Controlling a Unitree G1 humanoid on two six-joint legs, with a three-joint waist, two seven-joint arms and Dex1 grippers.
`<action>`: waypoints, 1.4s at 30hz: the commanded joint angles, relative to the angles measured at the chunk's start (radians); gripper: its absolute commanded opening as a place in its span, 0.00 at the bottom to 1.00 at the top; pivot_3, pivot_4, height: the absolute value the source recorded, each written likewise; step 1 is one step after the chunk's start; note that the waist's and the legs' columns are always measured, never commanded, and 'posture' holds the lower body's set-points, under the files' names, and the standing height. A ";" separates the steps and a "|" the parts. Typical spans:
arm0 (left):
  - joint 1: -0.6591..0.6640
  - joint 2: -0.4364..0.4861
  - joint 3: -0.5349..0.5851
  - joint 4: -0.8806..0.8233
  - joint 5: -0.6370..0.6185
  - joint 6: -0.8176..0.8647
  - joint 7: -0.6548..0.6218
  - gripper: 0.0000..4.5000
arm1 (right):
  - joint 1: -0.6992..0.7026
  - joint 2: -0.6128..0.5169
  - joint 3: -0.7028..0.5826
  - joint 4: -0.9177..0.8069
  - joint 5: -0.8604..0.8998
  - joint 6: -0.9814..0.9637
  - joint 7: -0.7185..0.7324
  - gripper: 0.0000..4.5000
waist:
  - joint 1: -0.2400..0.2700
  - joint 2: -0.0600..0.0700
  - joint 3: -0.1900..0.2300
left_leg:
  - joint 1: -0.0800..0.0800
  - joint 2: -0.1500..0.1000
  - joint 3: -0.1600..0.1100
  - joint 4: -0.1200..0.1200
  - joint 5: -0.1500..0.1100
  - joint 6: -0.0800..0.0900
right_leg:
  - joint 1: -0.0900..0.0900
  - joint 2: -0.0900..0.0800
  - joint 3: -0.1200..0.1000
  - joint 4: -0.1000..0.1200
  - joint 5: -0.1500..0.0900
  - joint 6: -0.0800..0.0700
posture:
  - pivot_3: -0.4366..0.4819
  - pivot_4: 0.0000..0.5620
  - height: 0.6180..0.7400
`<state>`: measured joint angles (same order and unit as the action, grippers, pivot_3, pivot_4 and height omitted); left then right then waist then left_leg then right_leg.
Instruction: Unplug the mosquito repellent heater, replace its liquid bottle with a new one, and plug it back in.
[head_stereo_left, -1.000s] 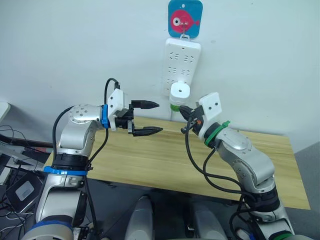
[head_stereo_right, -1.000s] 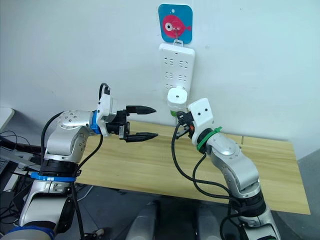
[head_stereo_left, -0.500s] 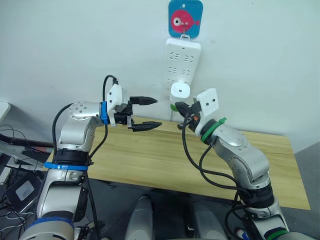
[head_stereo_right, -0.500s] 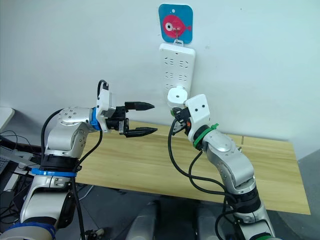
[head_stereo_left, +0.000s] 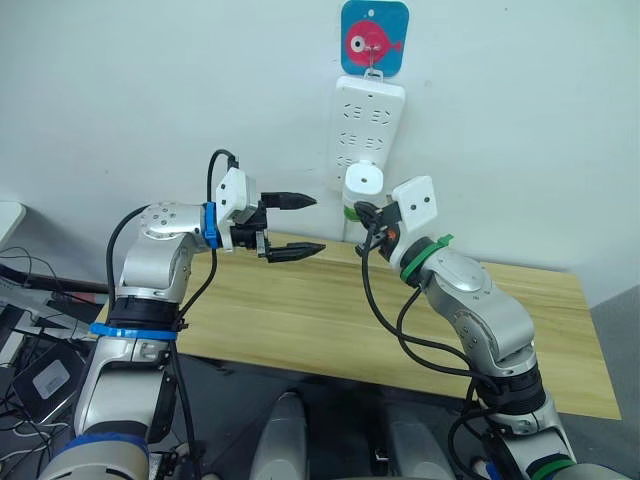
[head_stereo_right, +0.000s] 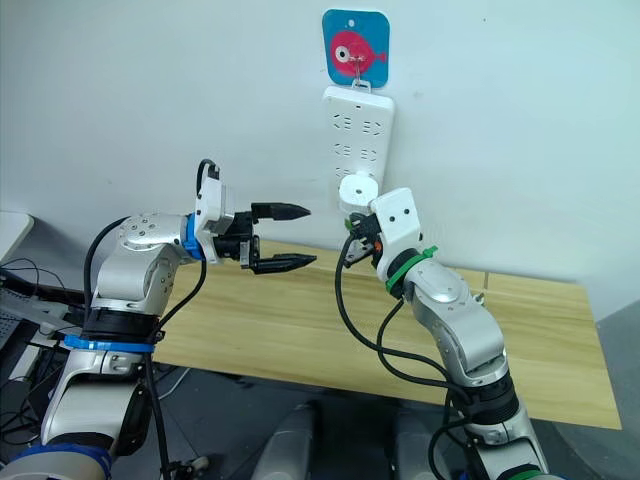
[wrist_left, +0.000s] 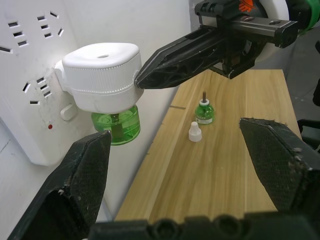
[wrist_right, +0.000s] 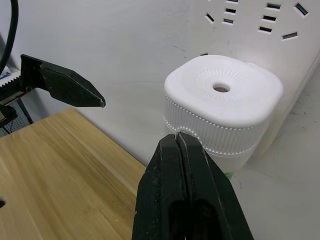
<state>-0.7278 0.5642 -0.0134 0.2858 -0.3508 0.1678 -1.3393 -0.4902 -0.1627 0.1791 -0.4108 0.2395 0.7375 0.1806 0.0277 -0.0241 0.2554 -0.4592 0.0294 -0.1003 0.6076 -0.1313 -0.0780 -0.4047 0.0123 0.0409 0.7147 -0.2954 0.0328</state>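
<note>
While my two arms reach up toward the white wall, my left gripper (head_stereo_left: 296, 227) hangs in the air over the far left part of the wooden table (head_stereo_left: 330, 320), with its two black pointed fingers spread wide apart and nothing between them. My left arm is bent at the elbow, and the fingers point to the right. My right gripper (head_stereo_right: 352, 223) is lifted up with a bent arm too, and its two black fingers are pressed tight together with nothing held in them. Their tip sits right at the ridged side of the mosquito repellent heater (wrist_left: 102, 67), and I cannot tell if it really touches. The heater is small, white and rounded, made of smooth plastic, with a little round hole on its top and tiny ridges all around its edge. It is plugged into the low end of the long white power strip (head_stereo_left: 367, 115), which hangs on the far wall from a hook on a blue square with a pink fish (head_stereo_left: 374, 36). A see-through green bottle (wrist_left: 117, 126) hangs under the heater. Down on the table, far off near the wall, stand a small green bottle with a stick on top (wrist_left: 204, 112) and a small white cap (wrist_left: 195, 132), just beside each other.
</note>
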 joint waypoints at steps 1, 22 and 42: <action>-0.024 -0.001 0.002 -0.004 -0.005 -0.012 0.006 1.00 | -0.028 -0.014 -0.085 0.008 -0.072 -0.034 -0.081 0.01 | 0.000 0.000 0.000 | 0.000 0.000 0.000 0.000 0.000 0.000 | 0.000 0.000 0.000 0.000 0.000 0.000 | 0.71 0.35 1.00; -0.023 0.029 0.008 0.116 0.057 0.004 0.070 1.00 | 0.227 -0.233 -0.084 -0.309 0.155 0.126 0.213 0.01 | -0.001 0.000 0.000 | 0.000 0.000 -0.001 -0.011 0.002 0.003 | -0.002 0.000 -0.002 -0.004 0.001 -0.001 | 0.71 0.35 1.00; 0.047 0.212 0.079 0.397 0.199 -0.194 0.257 1.00 | 0.672 -0.601 -0.741 0.039 0.181 -0.269 0.592 0.99 | 0.005 -0.001 0.000 | 0.006 0.000 0.004 -0.013 0.002 0.003 | 0.001 -0.001 0.001 -0.005 -0.001 0.000 | 0.75 0.32 1.00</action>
<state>-0.6693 0.7575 0.0366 0.6859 -0.1484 -0.0098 -1.0857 0.1781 -0.7497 -0.5318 -0.3621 0.4185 0.5020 0.7653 0.0327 -0.0246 0.2551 -0.4536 0.0297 -0.0956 0.5947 -0.1294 -0.0754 -0.4040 0.0110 0.0422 0.7101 -0.2966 0.0327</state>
